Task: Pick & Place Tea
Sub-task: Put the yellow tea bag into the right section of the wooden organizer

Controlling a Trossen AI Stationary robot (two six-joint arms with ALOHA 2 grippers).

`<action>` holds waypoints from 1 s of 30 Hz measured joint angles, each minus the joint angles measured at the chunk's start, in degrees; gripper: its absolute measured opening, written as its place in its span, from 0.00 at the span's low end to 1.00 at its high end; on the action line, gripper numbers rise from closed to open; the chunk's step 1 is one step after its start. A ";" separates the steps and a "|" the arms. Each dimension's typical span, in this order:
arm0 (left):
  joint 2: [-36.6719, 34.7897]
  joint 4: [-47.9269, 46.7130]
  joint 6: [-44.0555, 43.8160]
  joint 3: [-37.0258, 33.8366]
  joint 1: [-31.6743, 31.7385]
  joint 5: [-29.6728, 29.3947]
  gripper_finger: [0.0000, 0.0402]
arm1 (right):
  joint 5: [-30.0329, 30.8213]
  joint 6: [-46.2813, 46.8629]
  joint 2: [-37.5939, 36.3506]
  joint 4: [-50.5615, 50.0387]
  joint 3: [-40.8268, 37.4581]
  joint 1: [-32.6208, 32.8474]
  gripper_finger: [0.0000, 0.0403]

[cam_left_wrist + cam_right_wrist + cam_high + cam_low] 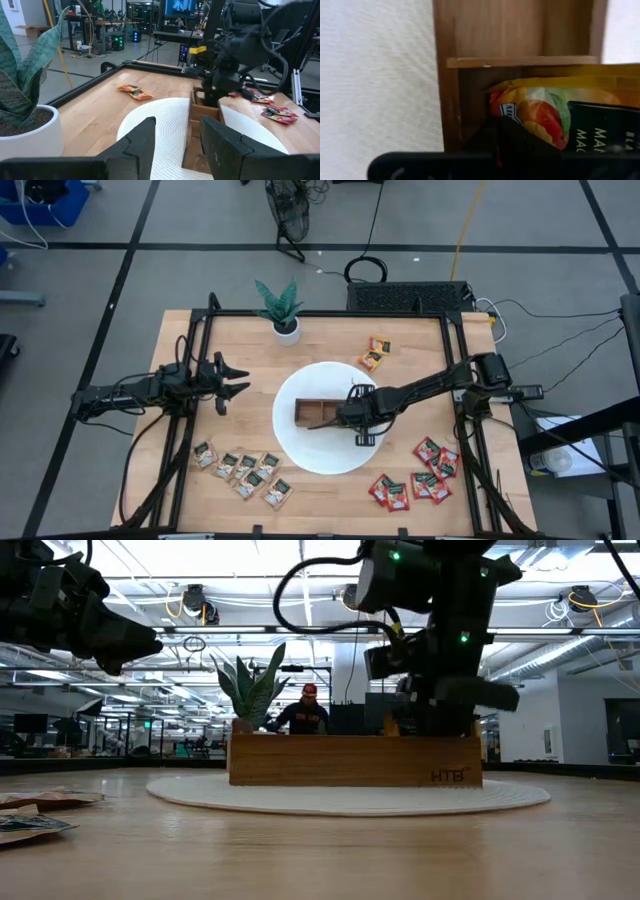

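Right wrist view, close up: the right gripper (502, 135) has its dark fingers pinched shut on an orange-yellow sachet (545, 112), held down inside a compartment of the wooden tray (520, 62), just beside a divider wall. From above, that gripper (352, 412) sits over the tray (318, 414), which rests on the round white mat (300, 450) in the middle of the table (330, 340). Out on the left, the left gripper (228, 381) hovers off the mat's edge, fingers spread apart with nothing between them. Along the near edge lie the beige sachets (245, 468) at the left and the red sachets (420, 475) at the right. Farther back, two more orange-yellow sachets (375, 354) lie beyond the mat, and a potted plant (283, 310) stands at the far edge. Beyond the table, in the low view, a person (305, 712) shows behind the tray.
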 joint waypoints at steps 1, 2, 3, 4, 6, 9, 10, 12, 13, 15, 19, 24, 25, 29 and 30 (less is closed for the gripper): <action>0.01 0.00 0.00 0.00 -0.02 0.00 0.39 | 1.00 0.33 -0.10 0.02 -0.05 0.37 0.00; 0.01 0.00 0.00 0.00 -0.02 0.00 0.39 | 1.91 0.93 -0.28 0.04 -0.09 0.65 0.00; 0.00 0.00 0.00 0.00 0.00 0.00 0.39 | 2.78 1.38 -0.44 0.31 -0.09 1.00 0.00; -0.01 0.00 0.00 0.00 0.00 0.00 0.39 | 3.63 2.00 -0.54 0.37 -0.07 1.34 0.00; 0.01 0.00 0.00 0.00 -0.02 0.00 0.39 | 5.13 2.48 -0.53 0.37 -0.04 1.85 0.00; 0.00 -0.02 0.00 0.00 0.00 0.00 0.39 | 8.50 2.46 -0.50 0.60 -0.04 2.61 0.00; -0.01 0.00 0.00 0.00 -0.02 0.00 0.39 | 9.98 2.41 -0.50 0.70 -0.04 2.83 0.00; 0.01 0.00 0.00 0.00 0.00 0.00 0.39 | 12.64 2.39 -0.50 0.74 -0.04 3.18 0.00; 0.01 0.00 0.00 0.00 -0.01 0.00 0.39 | 13.40 2.35 -0.50 0.83 -0.04 3.34 0.00; 0.00 0.00 0.00 0.00 -0.01 0.00 0.39 | 14.33 2.35 -0.58 1.15 -0.02 3.58 0.00; -0.01 0.00 0.00 0.00 0.00 0.00 0.39 | 12.71 2.36 -0.88 2.37 -0.02 3.96 0.00; 0.01 0.00 0.00 0.00 0.00 0.00 0.39 | 12.45 2.45 -2.04 3.16 0.02 4.55 0.00; 0.01 0.00 0.00 0.00 -0.01 0.00 0.39 | 12.41 2.52 -2.50 3.22 0.02 4.69 0.00; -0.01 0.00 0.00 0.00 0.00 0.00 0.39 | 12.56 2.54 -6.27 2.01 0.02 5.35 0.00; -0.01 0.00 0.00 0.00 0.00 -0.01 0.39 | 12.96 2.83 -7.77 1.54 0.02 5.43 0.00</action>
